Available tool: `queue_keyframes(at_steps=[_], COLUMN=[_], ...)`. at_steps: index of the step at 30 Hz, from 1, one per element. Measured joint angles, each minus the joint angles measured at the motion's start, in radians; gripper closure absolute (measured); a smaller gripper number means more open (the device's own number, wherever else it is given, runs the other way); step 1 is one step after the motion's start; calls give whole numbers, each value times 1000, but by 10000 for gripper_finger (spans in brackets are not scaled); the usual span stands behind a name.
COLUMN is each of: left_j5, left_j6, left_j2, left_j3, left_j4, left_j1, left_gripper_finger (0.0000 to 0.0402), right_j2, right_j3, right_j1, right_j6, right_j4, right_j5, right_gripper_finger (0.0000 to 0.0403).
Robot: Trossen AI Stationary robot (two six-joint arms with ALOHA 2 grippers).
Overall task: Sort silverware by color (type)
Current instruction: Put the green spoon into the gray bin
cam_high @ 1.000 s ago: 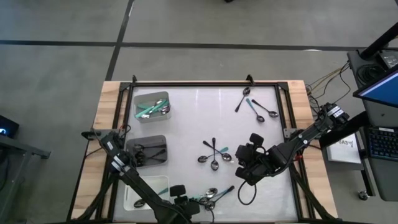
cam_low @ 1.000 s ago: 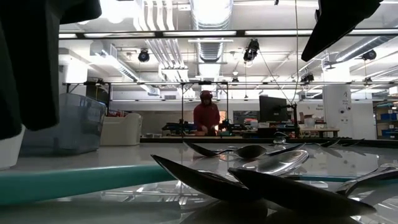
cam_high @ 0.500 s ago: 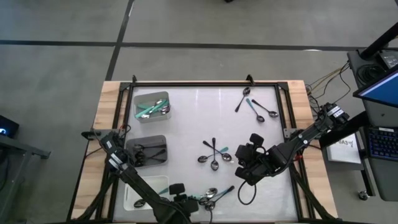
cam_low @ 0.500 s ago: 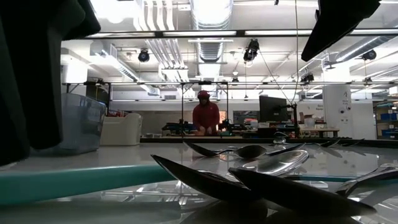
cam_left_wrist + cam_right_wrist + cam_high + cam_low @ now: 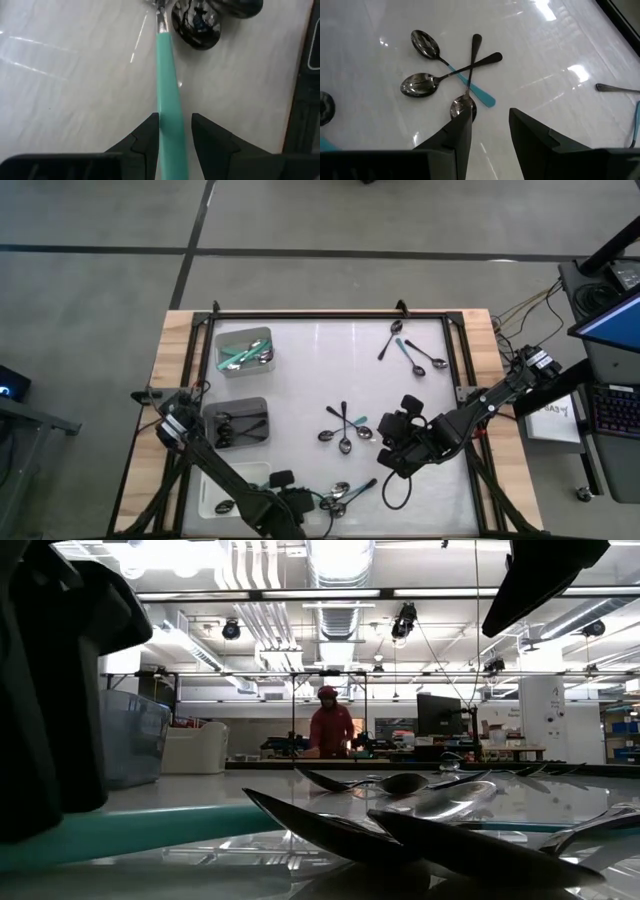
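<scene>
Near the table's front edge lies a small heap of spoons [image 5: 342,494]. One of them has a teal handle [image 5: 169,95], which lies flat on the table [image 5: 130,830]. My left gripper [image 5: 308,502] points steeply down over that handle, open, with one finger on each side of it. Three more spoons [image 5: 343,430] lie crossed at mid-table: one teal-handled, two dark [image 5: 455,75]. My right gripper [image 5: 392,452] hangs open above the table to their right, with nothing between its fingers [image 5: 490,135]. My left gripper comes from above and stands astride the teal handle's free end [image 5: 173,131], with the handle running between its fingers [image 5: 146,136]. The gap on either side is very narrow. I cannot tell whether the fingers touch it. The spoon lies flat on the table.
A grey tray [image 5: 243,351] with teal-handled spoons stands far left, a darker tray [image 5: 236,423] with black spoons below it, and a white tray [image 5: 232,490] near left. More spoons [image 5: 412,352] lie far right. A person stands in the room beyond [image 5: 332,728].
My left gripper has sunk toward the teal-handled spoon at the near edge and tipped to point more steeply down. Its fingers have kept the same gap. The spoons have stayed where they were.
</scene>
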Motion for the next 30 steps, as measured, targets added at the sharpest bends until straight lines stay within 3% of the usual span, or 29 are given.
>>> queue_keyframes(at_steps=[10,20,30], left_j5=[16,108,130], left_j6=[22,34,56], left_j2=[-36,-151,-226], left_j3=[-93,-338,-395], left_j4=[40,305,264], left_j1=[17,68,111], left_gripper_finger=[304,328,347], right_j2=[0,0,0], right_j3=[0,0,0], right_j1=[0,0,0], right_j6=[0,0,-3], right_j4=[6,21,32], right_j5=[0,0,0], right_gripper_finger=[280,280,280])
